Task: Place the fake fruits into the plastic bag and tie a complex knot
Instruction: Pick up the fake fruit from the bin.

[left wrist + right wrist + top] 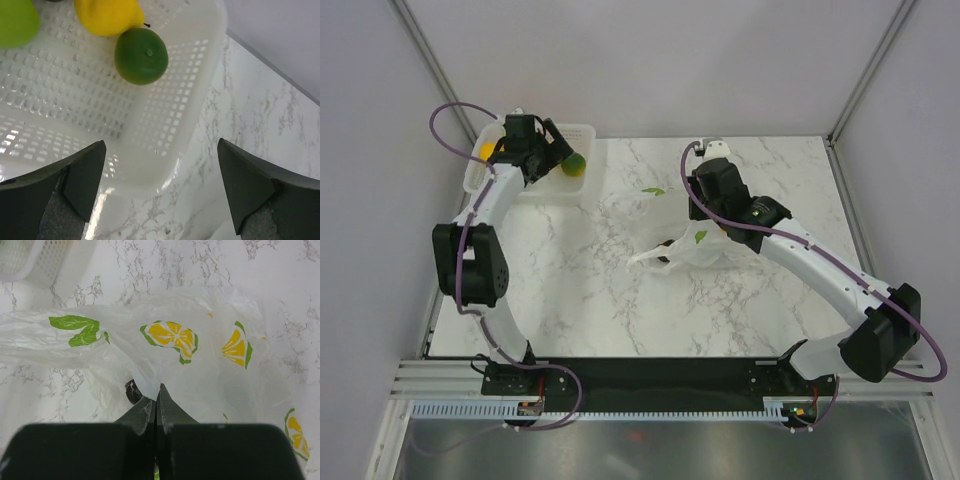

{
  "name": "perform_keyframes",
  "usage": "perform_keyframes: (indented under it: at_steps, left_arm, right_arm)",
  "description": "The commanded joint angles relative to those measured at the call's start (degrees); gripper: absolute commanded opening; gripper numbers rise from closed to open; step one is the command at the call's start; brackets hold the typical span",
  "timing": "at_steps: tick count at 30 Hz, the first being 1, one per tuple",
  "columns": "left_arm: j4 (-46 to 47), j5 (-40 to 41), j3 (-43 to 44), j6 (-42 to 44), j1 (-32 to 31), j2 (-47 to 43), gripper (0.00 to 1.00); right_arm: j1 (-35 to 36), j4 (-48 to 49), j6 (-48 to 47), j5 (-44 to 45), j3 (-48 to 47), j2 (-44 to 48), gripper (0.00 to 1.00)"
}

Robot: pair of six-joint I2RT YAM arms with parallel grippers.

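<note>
From above, the left gripper (564, 155) hangs over the white basket (525, 178) at the table's (620, 310) far left corner, right by a green lime (576, 163). The right gripper (708, 232) sits at the crumpled plastic bag (670, 250) mid-table, well apart from the basket. The left wrist view shows its fingers (85, 170) spread wide and empty above the basket's near corner, with the lime beside a yellow pear (107, 15) further in. In the right wrist view the fingers are pressed together, pinching a fold of the bag's lemon-printed film. The loading step looks to be in hand, with no knot tied yet. Next, the left jaws need to drop around the lime, close, and carry it to the bag's mouth.
</note>
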State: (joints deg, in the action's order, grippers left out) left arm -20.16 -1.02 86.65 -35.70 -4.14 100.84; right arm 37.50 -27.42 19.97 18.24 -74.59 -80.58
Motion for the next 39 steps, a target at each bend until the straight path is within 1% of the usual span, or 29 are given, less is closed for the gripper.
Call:
perform_keyframes:
  at_steps: [1,2,3,4,6,7,9,10,12,13,14,17,21,23,24,25,27,28,29,30,31,32,33,35,36,37,38,39]
  left_arm:
    - [-3.9,1.3,9.9,1.0,2.0,9.5,1.0]
    - [-4.1,-1.5,11.6,0.6,2.4,12.1,1.0]
    - [-4.4,-1.7,13.4,0.3,2.6,16.0,1.0]
    - [-5.2,-1.5,17.0,-0.1,2.8,18.1,1.0]
    - [-5.8,-1.3,20.7,-0.1,2.8,23.5,1.0]
    - [-6.2,-1.6,24.9,0.0,2.8,25.3,1.0]
    - [-8.3,-3.1,29.5,-0.1,2.8,29.1,1.0]
    - [-9.0,-4.0,33.8,-0.2,2.7,32.4,0.99]
    - [-11.5,-4.3,38.0,-0.6,2.6,35.8,0.98]
    - [-12.3,-4.4,41.5,-0.9,2.5,37.1,0.97]
    - [-13.1,-5.0,42.7,-0.9,2.4,39.5,0.96]
    - [-13.1,-7.1,44.3,-2.4,2.4,42.2,0.95]
    - [-13.1,-7.7,43.0,-4.7,2.4,43.5,0.93]
    - [-12.9,-8.8,43.1,-5.0,2.4,44.3,0.89]
    - [-12.6,-9.4,43.6,-4.9,2.4,44.5,0.84]
    - [-12.6,-10.1,43.8,-4.8,2.4,44.6,0.74]
    - [-11.9,-10.1,43.3,-3.9,2.4,43.2,0.6]
    - [-11.3,-10.1,42.9,-3.7,2.4,42.3,0.49]
    - [-10.7,-10.0,42.0,-3.2,2.4,41.3,0.47]
    - [-9.6,-9.9,39.5,-2.8,2.5,38.2,0.46]
    - [-7.5,-9.9,38.0,-2.8,2.6,36.6,0.42]
    - [-6.4,-9.9,36.3,-2.8,2.7,34.7,0.42]
    - [-5.1,-9.9,32.5,-3.0,2.8,30.9,0.41]
    - [-0.5,-9.6,27.7,-3.2,2.9,26.2,0.4]
    - [0.7,-9.4,23.2,-3.4,2.9,24.3,0.4]
    - [2.2,-8.8,20.9,-3.4,2.9,19.5,0.4]
    - [4.8,-8.7,18.7,-3.4,2.9,17.4,0.4]
    - [6.2,-8.7,14.4,-3.4,2.9,15.0,0.4]
  right_arm:
    - [-0.1,1.5,0.6,-0.7,0.0,0.9,0.0]
    - [-0.1,1.6,0.6,-0.7,0.0,0.9,0.0]
    - [-0.1,1.5,0.8,-0.8,0.0,0.9,0.0]
    - [-0.1,1.5,0.9,-0.8,0.1,1.0,0.0]
    - [-0.1,1.6,0.8,-1.2,0.2,1.1,0.0]
    - [-0.1,1.6,0.8,-1.2,0.4,1.3,0.0]
    - [-0.1,1.6,0.7,-1.0,0.6,1.3,0.0]
    - [-0.1,1.6,0.6,-0.9,0.6,1.3,0.0]
    - [-0.1,1.6,0.7,-0.8,0.4,1.2,0.0]
    - [-0.1,1.7,0.6,-0.9,0.4,1.2,0.0]
    - [-0.1,1.7,0.6,-0.8,0.3,1.1,0.0]
    - [-0.1,1.7,0.4,-0.7,0.1,1.0,0.0]
    - [-0.1,1.8,0.4,-0.7,-0.1,1.0,0.0]
    - [-0.1,1.7,0.3,-0.6,0.2,1.1,0.0]
    - [-0.1,1.8,0.5,-0.6,0.5,1.4,0.0]
    - [-0.1,1.8,0.7,-0.5,0.8,1.6,0.0]
    - [-0.1,2.0,0.7,-0.5,1.5,1.9,0.0]
    - [-0.1,2.0,0.8,-0.5,1.6,2.0,0.0]
    - [-0.1,2.0,0.7,-0.3,1.8,2.2,0.0]
    - [-0.1,2.0,0.6,-0.1,1.8,2.4,0.0]
    - [-0.1,2.0,0.5,-0.1,1.9,2.4,0.0]
    - [-0.1,2.0,0.6,-0.1,2.0,2.5,0.0]
    - [-0.2,2.1,0.4,-0.2,2.2,2.8,0.0]
    - [-0.1,2.0,0.5,-0.1,2.6,3.0,0.0]
    - [-0.1,2.0,0.4,-0.1,2.7,3.0,0.0]
    - [-0.1,2.0,0.5,-0.1,2.8,3.1,0.0]
    - [-0.1,2.0,0.4,-0.1,3.0,3.2,0.0]
    - [-0.1,1.9,0.3,0.0,3.0,3.3,0.0]
